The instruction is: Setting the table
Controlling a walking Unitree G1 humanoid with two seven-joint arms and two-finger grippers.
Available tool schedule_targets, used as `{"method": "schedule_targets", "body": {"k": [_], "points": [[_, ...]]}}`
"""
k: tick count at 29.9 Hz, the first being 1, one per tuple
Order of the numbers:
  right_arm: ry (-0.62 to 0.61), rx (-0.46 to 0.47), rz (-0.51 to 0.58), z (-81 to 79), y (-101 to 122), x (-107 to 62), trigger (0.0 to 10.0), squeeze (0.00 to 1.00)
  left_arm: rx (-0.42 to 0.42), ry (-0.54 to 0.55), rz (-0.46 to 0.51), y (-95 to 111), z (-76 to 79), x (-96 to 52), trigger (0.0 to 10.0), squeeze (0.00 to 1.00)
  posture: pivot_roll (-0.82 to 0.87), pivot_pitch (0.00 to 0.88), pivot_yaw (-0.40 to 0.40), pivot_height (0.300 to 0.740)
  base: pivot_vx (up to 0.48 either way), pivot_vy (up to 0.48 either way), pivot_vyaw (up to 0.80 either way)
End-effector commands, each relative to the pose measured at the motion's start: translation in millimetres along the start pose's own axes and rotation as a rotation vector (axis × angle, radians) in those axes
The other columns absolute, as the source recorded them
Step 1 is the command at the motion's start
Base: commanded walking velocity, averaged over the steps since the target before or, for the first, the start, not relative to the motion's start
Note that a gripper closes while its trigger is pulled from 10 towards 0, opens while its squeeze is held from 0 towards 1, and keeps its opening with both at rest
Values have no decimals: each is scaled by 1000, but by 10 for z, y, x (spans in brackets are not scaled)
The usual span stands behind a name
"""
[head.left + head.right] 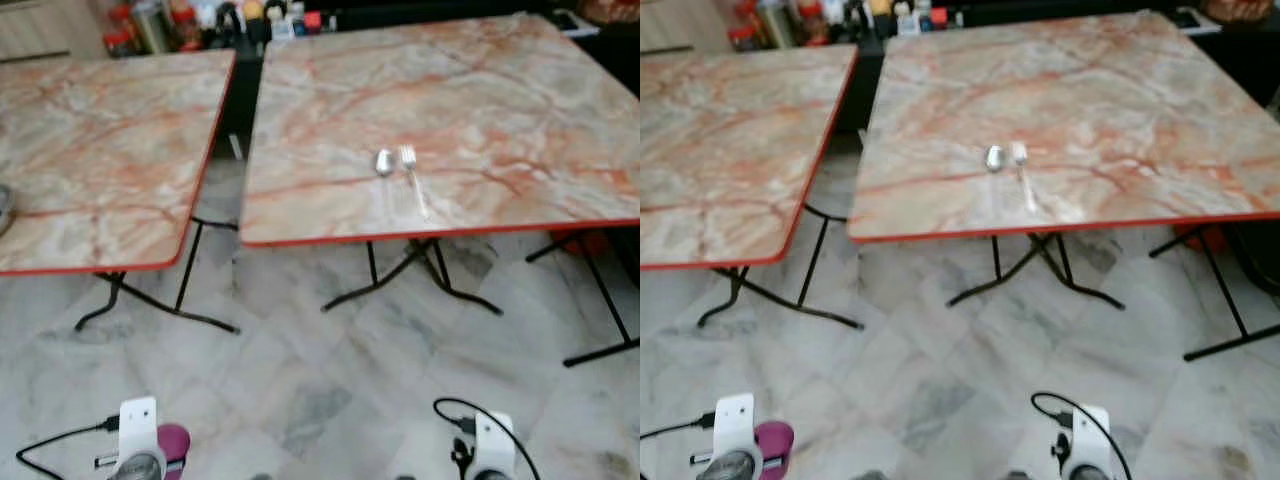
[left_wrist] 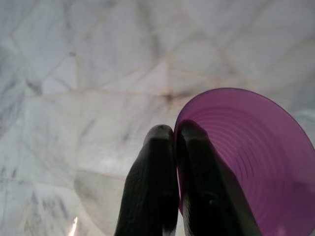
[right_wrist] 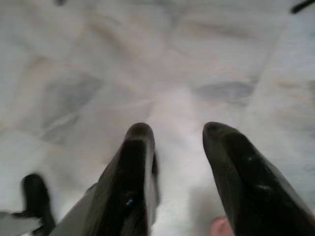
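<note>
A spoon [image 1: 384, 162] and a fork [image 1: 412, 176] lie side by side near the front edge of the right marble table [image 1: 480, 90]. My left gripper [image 2: 175, 132] hangs low over the floor, shut on the rim of a purple cup [image 2: 246, 157]; the cup [image 1: 172, 444] shows beside my left wrist at the bottom of the left eye view. My right gripper [image 3: 177, 130] hangs open over the floor with nothing between its fingers, its wrist [image 1: 492, 445] low at the bottom right.
A second marble table [image 1: 90, 150] stands to the left, with a narrow gap between the two. Black folding legs [image 1: 420, 270] spread under both tables. Bottles and jars [image 1: 170, 25] crowd the back. Marble floor tiles [image 1: 320, 380] lie between me and the tables.
</note>
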State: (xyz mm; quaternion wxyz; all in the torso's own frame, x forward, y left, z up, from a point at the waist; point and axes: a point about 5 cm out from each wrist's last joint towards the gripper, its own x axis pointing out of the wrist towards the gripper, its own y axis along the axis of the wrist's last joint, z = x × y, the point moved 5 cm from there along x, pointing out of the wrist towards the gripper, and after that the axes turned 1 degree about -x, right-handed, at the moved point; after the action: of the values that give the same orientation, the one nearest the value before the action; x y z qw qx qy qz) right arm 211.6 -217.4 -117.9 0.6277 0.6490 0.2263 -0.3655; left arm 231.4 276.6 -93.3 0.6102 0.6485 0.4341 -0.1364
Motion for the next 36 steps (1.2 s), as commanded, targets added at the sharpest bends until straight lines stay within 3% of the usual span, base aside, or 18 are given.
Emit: {"method": "schedule_targets", "body": {"k": [1, 36], "points": [[9, 6, -8, -49, -53, -13, 10000, 0, -2, 14, -22, -66, -58, -4, 10000, 0, -59, 97, 69, 740, 0, 480, 0], [12, 14, 3, -26, -29, -11, 10000, 0, 1, -5, -14, -51, 24, -10, 10000, 0, -40, 152, 56, 740, 0, 480, 0]]}}
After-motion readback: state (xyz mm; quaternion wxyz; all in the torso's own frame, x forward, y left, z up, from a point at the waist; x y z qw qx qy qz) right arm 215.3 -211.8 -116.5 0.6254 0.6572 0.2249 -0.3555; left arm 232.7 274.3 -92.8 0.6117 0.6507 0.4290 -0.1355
